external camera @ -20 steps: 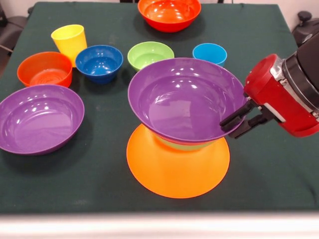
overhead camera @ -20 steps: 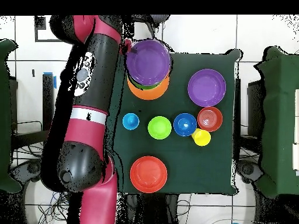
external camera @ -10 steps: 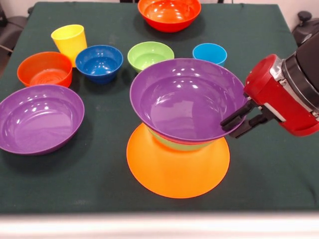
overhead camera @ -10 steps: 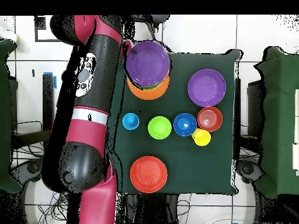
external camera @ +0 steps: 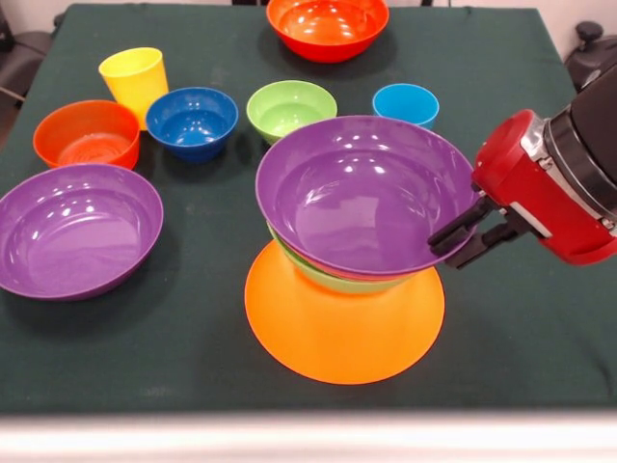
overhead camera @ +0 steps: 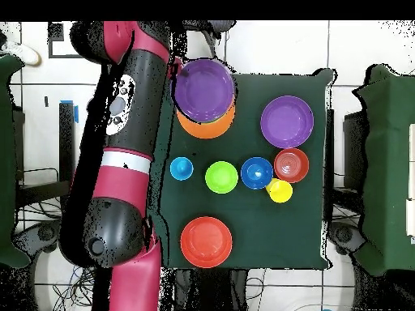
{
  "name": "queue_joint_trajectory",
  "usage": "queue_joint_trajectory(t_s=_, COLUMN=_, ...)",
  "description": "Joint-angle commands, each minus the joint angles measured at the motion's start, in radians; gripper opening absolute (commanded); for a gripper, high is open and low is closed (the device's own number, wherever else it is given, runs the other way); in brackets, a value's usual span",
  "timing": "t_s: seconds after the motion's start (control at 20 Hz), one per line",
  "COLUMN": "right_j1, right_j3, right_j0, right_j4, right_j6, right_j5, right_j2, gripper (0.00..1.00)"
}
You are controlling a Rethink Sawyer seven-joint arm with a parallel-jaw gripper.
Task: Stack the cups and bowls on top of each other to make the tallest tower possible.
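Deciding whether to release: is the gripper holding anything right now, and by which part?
Yes. The gripper holds the upper purple bowl by its rim, jaws shut across the rim's edge on the arm's side. The bowl sits over a green bowl on the flat orange plate.

We count two cups: one yellow cup and one light blue cup. We count eight bowls: one orange bowl, two purple bowls, two green bowls, two red-orange bowls, and one dark blue bowl.
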Motion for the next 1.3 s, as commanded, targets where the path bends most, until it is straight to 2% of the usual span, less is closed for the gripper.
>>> queue_joint_trajectory(t_s=0.05, right_j1=0.005, right_j3=0.043, right_j0=0.026, right_j4=-0.093, right_j6=-0.110, right_j5=0.064, right_j2=0.089, gripper=0.00)
queue_joint_trajectory(t_s=0.35, right_j1=0.004, right_j3=0.068, right_j0=0.047, right_j4=-0.136, right_j6=-0.106, right_j5=0.061, right_j2=0.133, gripper=0.00)
queue_joint_trajectory(t_s=0.65, right_j1=0.002, right_j3=0.046, right_j0=0.039, right_j4=-0.154, right_j6=-0.107, right_j5=0.105, right_j2=0.091, gripper=0.00)
queue_joint_trajectory(t_s=0.85, right_j1=0.003, right_j3=0.052, right_j0=0.045, right_j4=-0.171, right_j6=-0.099, right_j5=0.105, right_j2=0.094, gripper=0.00)
queue_joint_trajectory(t_s=0.9, right_j1=0.002, right_j3=0.049, right_j0=0.045, right_j4=-0.179, right_j6=-0.096, right_j5=0.109, right_j2=0.091, gripper=1.00)
queue_joint_trajectory(t_s=1.3, right_j1=0.007, right_j3=0.044, right_j0=0.046, right_j4=-0.198, right_j6=-0.077, right_j5=0.154, right_j2=0.057, gripper=1.00)
